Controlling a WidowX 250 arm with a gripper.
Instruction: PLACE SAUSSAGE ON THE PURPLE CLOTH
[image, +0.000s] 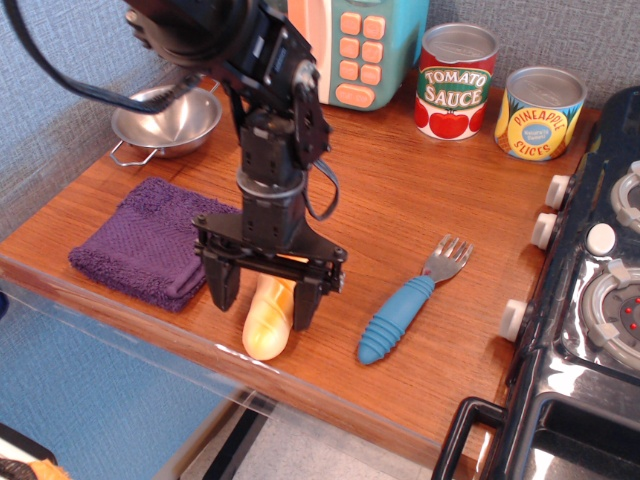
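The saussage (266, 322), a pale yellow-cream toy roll, lies on the wooden table near its front edge. My gripper (262, 306) is open and straddles the saussage, one finger on each side, fingertips close to the table. The jaws do not touch the saussage as far as I can see. The arm hides the saussage's far end. The purple cloth (148, 240), a folded dark purple towel, lies just left of the gripper, with nothing on it.
A blue-handled fork (406, 303) lies right of the saussage. A steel bowl (165, 118) sits behind the cloth. A toy microwave (350, 45), a tomato sauce can (455, 82) and a pineapple can (540, 112) stand at the back. A black toy stove (590, 300) fills the right.
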